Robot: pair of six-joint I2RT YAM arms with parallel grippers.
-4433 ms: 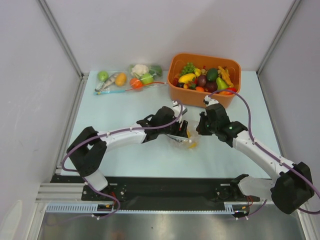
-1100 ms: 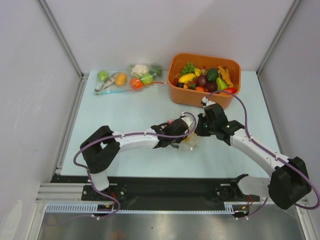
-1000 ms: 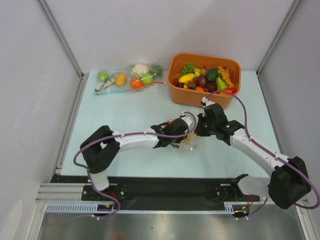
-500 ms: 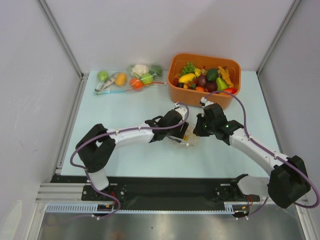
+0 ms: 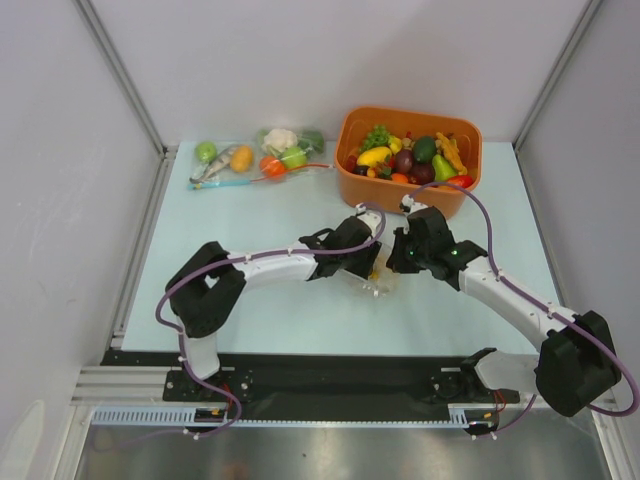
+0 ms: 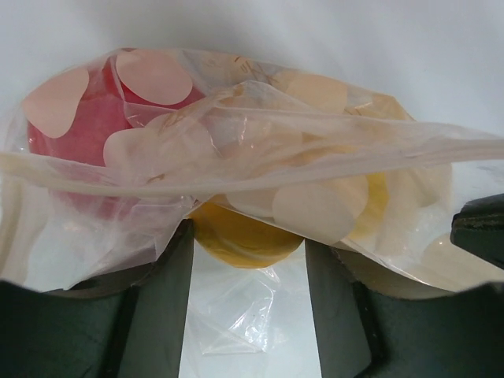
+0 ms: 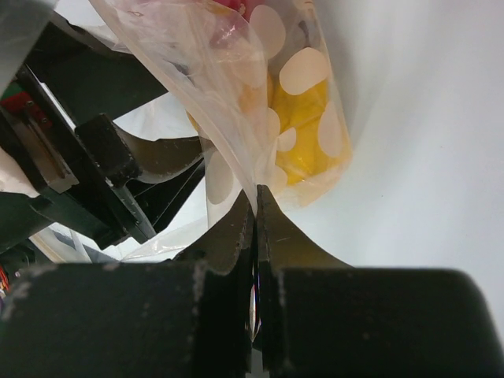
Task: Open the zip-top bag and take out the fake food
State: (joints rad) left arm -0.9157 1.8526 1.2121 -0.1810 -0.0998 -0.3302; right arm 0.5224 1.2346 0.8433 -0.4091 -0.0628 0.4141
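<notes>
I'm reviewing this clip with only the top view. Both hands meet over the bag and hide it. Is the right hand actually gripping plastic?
Observer: Yes. In the right wrist view the right hand is shut on a thin fold of the bag.
Operator: And the left one?
Observer: The left hand has its fingers apart, with the bag lying across their tips. I cannot tell whether they press it.
Operator: Is the food out yet?
Observer: No. The left wrist view shows a red fruit and yellow fruit inside the plastic.
</notes>
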